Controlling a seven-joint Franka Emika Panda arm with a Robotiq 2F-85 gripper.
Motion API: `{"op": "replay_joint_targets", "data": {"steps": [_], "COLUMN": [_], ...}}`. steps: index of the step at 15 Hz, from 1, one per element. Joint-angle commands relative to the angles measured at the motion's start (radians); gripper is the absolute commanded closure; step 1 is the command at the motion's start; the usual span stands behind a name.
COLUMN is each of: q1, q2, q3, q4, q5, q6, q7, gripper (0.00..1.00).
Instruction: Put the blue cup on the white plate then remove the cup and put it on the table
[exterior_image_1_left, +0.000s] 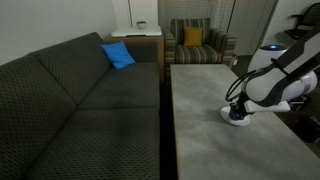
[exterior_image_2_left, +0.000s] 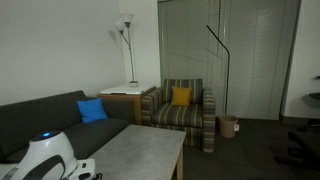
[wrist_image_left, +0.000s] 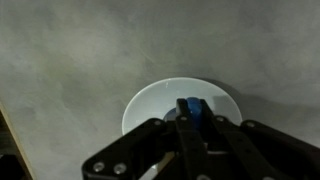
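A dark grey fabric sofa (exterior_image_1_left: 70, 95) fills the left of the frame, with a bright blue cushion (exterior_image_1_left: 118, 55) at its far end. At upper centre stand a light wooden side table (exterior_image_1_left: 140, 38) and a striped armchair (exterior_image_1_left: 212, 50) holding a yellow cushion (exterior_image_1_left: 192, 37). A white floor lamp (exterior_image_2_left: 125, 30) rises against the pale wall (exterior_image_2_left: 50, 45). Tall blinds (exterior_image_2_left: 255, 50) cover the right, above dark carpet (exterior_image_2_left: 250, 155).

The cup (wrist_image_left: 192, 107) is blue, the plate (wrist_image_left: 148, 105) white, the table (wrist_image_left: 80, 50) mottled light grey.
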Motion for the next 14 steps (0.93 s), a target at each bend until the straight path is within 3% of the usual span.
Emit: {"op": "replay_joint_targets", "data": {"steps": [1, 4, 14], "q1": [0.010, 0.031, 0.099], "q2": [0.000, 0.000, -0.021], "q3": [-0.003, -0.012, 0.107], "q4": [-0.010, -0.016, -0.120], "q5": [-0.003, -0.005, -0.101], "q6": [0.058, 0.097, 0.199], "q7": [-0.017, -0.014, -0.135], "gripper": [0.97, 0.97, 0.97]}}
